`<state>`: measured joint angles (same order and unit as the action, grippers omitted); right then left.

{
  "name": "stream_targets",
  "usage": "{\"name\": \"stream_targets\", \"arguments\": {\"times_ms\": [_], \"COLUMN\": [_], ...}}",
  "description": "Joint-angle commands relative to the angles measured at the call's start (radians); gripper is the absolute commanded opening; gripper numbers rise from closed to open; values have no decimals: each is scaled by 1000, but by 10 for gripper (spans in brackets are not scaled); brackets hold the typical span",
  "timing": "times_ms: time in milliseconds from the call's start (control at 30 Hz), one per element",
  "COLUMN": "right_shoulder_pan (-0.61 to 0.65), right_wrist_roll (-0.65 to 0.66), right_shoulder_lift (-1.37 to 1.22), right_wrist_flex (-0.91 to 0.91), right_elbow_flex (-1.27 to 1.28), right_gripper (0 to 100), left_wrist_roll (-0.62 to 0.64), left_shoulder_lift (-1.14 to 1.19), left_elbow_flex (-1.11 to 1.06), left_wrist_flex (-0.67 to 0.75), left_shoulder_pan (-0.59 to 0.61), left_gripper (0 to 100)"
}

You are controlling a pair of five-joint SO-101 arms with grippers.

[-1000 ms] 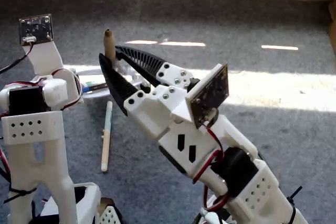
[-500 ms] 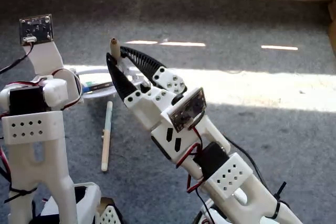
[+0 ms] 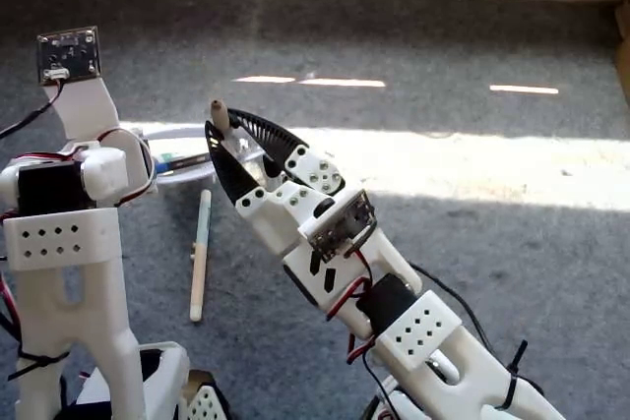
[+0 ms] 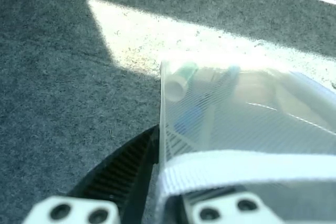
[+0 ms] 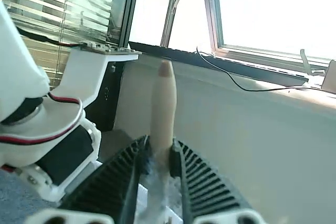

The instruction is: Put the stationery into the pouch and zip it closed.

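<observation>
Right gripper [image 5: 158,144] clamps pen [image 5: 163,93]; left gripper [image 4: 157,150] holds pouch [image 4: 247,114].

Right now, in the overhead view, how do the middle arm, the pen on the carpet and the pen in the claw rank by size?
1. Right arm: far the largest, though it is also nearest the camera.
2. Loose pen.
3. Held pen: smallest, as it stands upright and is seen nearly end-on.

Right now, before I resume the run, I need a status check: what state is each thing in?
Right end effector: shut on beige pen, held upright.
Left end effector: shut on mesh pouch.
Mesh pouch: stationery inside; zip cannot be judged.
Pale pen: loose, lying flat on the carpet.
</observation>
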<state>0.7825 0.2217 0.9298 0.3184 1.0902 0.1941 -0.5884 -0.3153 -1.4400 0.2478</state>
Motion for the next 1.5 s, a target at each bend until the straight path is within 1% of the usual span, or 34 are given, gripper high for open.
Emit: {"name": "stream_targets", "arguments": {"times_ms": [0, 200, 367, 533, 767, 833, 933, 1067, 1133, 1200, 1367, 1467], "right_shoulder_pan": [-12, -12, -12, -12, -5, -5, -5, -12, -12, -12, -10, -10], "right_wrist_roll": [9, 5, 5, 5, 5, 5, -12, -166, -193, -193, -203, -275], "right_shoulder_lift": [24, 31, 33, 33, 39, 70, 148, 295, 372, 433, 489, 489], "right_wrist_flex": [10, -137, -148, -148, -153, -222, -421, -656, -748, -814, -917, -935], "right_elbow_flex": [-10, -18, -19, -16, -15, -12, -18, -19, -19, -19, -15, -10], "right_gripper": [9, 93, 94, 94, 94, 94, 94, 94, 94, 94, 94, 94], "left_wrist_roll": [-11, -11, -11, -11, -11, -11, -11, -11, -11, -11, -9, -3], "left_shoulder_lift": [-8, -8, -8, -8, -8, -8, -8, -8, -8, -8, -8, -10], "left_elbow_flex": [-2, -2, -2, -2, -2, -2, -2, -1, 1, 4, 7, 7], "left_wrist_flex": [6, 6, 6, 6, 6, 6, 6, 6, 6, 8, 44, 57], "left_shoulder_pan": [15, 15, 16, 56, 56, 56, 56, 58, 58, 71, 168, 222], "left_gripper": [7, 7, 7, 8, 8, 8, 8, 8, 8, 8, 8, 8]}}
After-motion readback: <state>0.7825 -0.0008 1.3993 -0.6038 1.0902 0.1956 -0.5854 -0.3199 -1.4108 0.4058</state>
